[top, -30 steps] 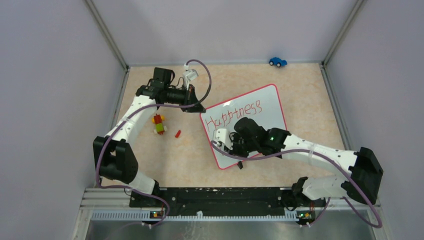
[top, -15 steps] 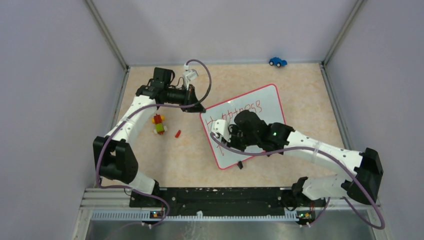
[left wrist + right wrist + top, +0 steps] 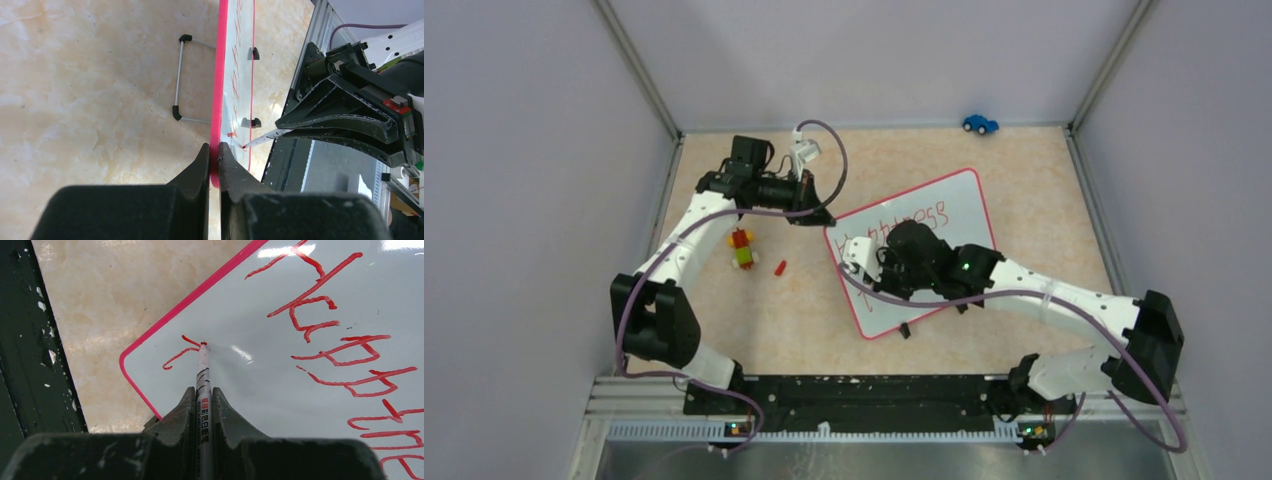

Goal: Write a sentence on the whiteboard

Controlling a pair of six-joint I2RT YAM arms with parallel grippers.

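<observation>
whiteboard [image 3: 969, 215], left gripper [image 3: 214, 147] clamping edge, marker [image 3: 202, 385] touching

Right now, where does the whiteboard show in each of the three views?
Top external: the whiteboard sits right of centre, askew, the right arm over its near part.
Left wrist: edge-on, a thin upright strip at centre, its frame pinched by the left gripper.
Right wrist: fills the upper right, behind the marker in the right gripper.
Shared landmark: the sentence in red.

whiteboard [image 3: 260, 390]: glossy | table [image 3: 75, 75]: matt, marbled | left fingers [image 3: 200, 167]: matt black plastic
</observation>
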